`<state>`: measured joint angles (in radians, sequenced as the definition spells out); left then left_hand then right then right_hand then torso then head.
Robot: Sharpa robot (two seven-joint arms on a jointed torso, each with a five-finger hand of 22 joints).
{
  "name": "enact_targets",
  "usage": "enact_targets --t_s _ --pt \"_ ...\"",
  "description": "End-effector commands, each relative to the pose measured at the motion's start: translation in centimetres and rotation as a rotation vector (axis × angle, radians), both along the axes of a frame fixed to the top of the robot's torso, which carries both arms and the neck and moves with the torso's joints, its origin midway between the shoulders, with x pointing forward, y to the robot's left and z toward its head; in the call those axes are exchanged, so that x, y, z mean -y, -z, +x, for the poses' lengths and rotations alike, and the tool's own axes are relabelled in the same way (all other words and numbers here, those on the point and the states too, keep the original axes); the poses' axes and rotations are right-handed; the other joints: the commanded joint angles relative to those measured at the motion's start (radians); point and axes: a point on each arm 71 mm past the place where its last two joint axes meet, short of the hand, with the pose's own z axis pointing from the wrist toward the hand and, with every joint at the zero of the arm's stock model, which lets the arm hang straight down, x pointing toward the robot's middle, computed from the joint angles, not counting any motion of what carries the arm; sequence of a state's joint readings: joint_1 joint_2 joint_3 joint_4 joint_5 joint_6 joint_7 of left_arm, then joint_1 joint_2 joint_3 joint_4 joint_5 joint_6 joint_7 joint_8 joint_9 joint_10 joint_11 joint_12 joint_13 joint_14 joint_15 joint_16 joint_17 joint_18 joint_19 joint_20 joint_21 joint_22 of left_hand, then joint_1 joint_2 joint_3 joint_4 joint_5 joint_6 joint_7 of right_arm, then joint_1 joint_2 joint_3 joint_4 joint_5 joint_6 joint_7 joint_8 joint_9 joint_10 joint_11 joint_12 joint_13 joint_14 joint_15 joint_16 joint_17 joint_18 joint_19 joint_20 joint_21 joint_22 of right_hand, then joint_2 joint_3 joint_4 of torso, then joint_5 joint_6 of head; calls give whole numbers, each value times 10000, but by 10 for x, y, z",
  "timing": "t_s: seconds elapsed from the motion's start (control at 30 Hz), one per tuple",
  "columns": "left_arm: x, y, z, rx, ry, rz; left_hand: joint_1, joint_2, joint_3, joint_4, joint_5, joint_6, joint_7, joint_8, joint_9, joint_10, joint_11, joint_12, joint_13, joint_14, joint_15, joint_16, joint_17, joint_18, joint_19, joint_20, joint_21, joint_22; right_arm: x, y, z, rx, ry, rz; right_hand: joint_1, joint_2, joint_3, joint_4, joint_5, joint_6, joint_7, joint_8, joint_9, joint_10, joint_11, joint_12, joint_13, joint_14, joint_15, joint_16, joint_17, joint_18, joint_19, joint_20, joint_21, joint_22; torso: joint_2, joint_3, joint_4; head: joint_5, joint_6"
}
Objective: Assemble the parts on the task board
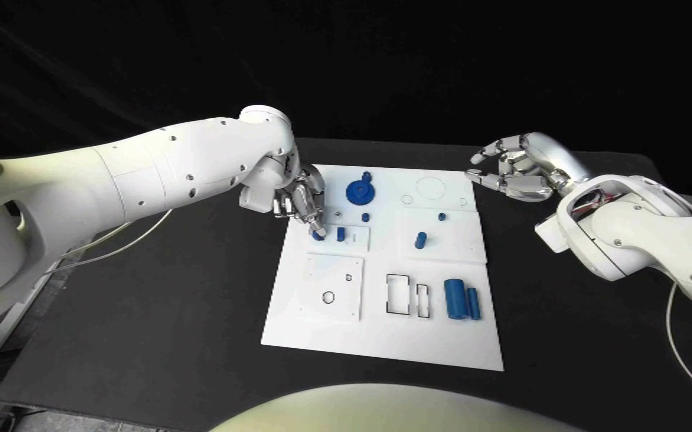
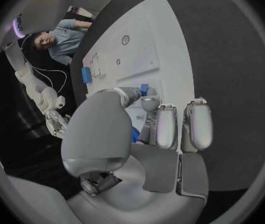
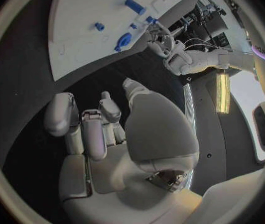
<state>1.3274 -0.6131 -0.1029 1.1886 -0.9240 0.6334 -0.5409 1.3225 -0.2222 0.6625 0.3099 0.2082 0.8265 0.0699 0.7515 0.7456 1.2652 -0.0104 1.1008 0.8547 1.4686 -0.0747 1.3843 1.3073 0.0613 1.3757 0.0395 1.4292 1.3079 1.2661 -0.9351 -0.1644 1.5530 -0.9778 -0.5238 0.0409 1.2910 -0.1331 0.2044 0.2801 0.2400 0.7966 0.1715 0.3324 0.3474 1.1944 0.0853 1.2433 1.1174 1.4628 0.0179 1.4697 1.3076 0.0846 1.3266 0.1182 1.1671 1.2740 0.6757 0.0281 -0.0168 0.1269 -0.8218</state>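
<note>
In the head view we see the task board lying in the middle of the black surface, a little right of the frame centre. The left arm comes in from the left edge and bends down at the wrist, so that the left hand hangs over the upper left corner of the board. Its fingers point downward and lie close together, and their tips reach a small blue part that stands on the board beside a second small blue piece. We cannot tell if the fingers pinch this part or only touch it. In the left wrist view a bit of blue shows between the thumb and the fingers of this hand, but the contact itself is hidden.

The right arm enters from the right edge, and the right hand is over the dark surface just beside the upper right corner of the board, not touching it. Its fingers are curled inward toward the palm, and in the right wrist view we see nothing inside them.

On the board a round blue part lies near the upper middle, a small blue peg stands right of centre, and two blue cylinders lie side by side in the lower right part.
</note>
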Motion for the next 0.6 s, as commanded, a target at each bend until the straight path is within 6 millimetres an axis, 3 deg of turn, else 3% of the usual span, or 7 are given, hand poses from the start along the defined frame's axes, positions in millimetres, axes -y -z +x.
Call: enact_targets --t_s 0.03,0.6 --pt "2 0 -2 -220 142 -65 20 40 1825 -1861 35 42 3 48 60 27 13 38 7 392 59 -21 391 9 77 16 68 67 -1 0 0 59 -96 -33 74 53 -34 46 30 -60 -15 39 9 -37 11 -9 1 504 -71 -41 168 142 -20 -21 -64 -3 -2 5 7 -13 -4" --pt "5 0 -1 51 231 149 10 42 1836 -1873 36 49 3 48 67 34 13 41 7 393 59 -19 393 9 79 16 70 70 -1 0 -1 60 -106 -27 74 53 -34 46 30 -60 -15 39 9 -37 11 -9 1 504 -71 -41 168 142 -20 -21 -64 -3 4 -3 1 -13 -13"
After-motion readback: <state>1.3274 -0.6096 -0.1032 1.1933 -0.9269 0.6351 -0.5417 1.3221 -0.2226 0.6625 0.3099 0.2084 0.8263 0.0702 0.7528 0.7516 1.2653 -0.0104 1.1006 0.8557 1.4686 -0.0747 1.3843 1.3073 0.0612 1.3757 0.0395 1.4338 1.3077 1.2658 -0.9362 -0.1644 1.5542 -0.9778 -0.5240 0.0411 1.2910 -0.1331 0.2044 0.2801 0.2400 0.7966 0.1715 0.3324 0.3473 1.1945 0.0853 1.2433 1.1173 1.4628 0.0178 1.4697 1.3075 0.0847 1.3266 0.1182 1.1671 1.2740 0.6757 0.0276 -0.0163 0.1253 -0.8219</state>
